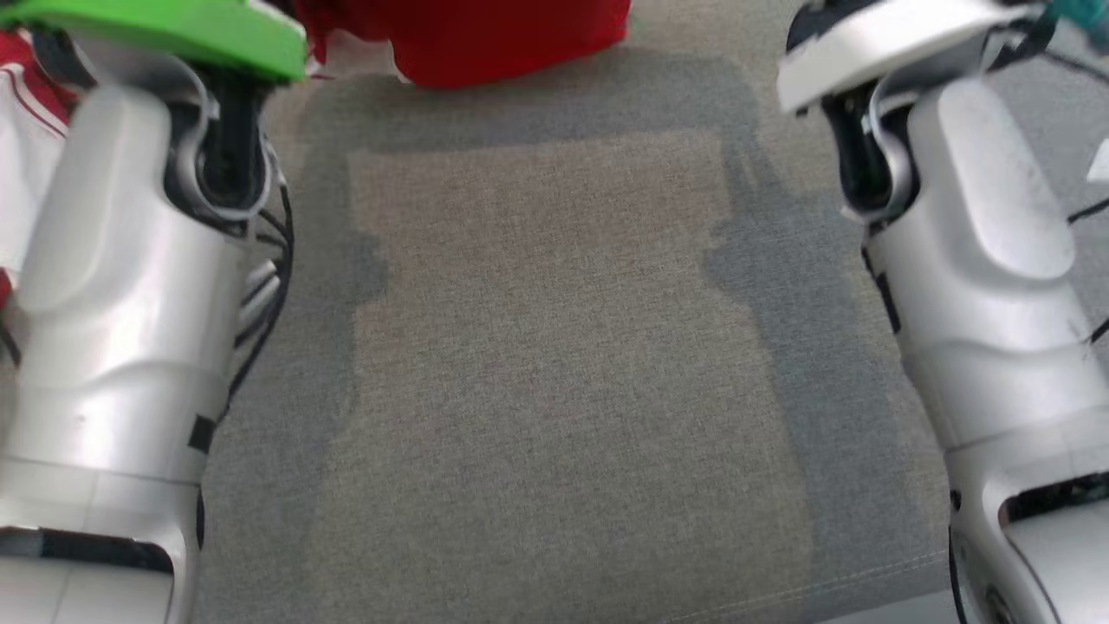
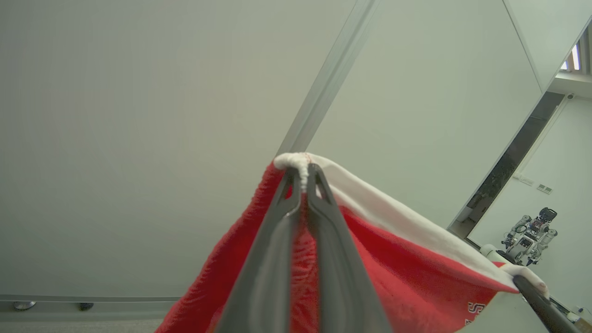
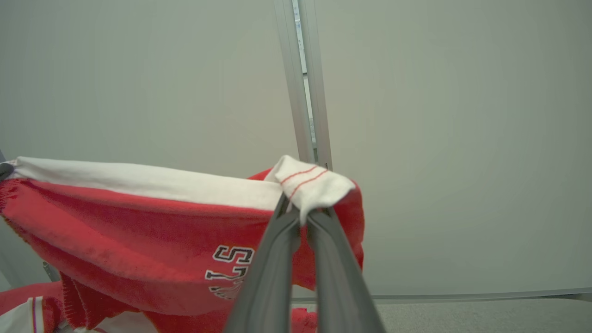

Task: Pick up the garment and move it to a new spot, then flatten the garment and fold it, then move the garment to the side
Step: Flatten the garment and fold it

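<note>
**Red garment strung between two grippers**

The left gripper [image 2: 303, 178] is clenched on the white edge of the red-and-white lettered garment [image 3: 138, 226]; the right gripper [image 3: 303, 210] pinches a white corner; the cloth hangs stretched between them, above the far edge of the grey fabric surface [image 1: 554, 390], before a pale wall [image 2: 115, 138].
</note>
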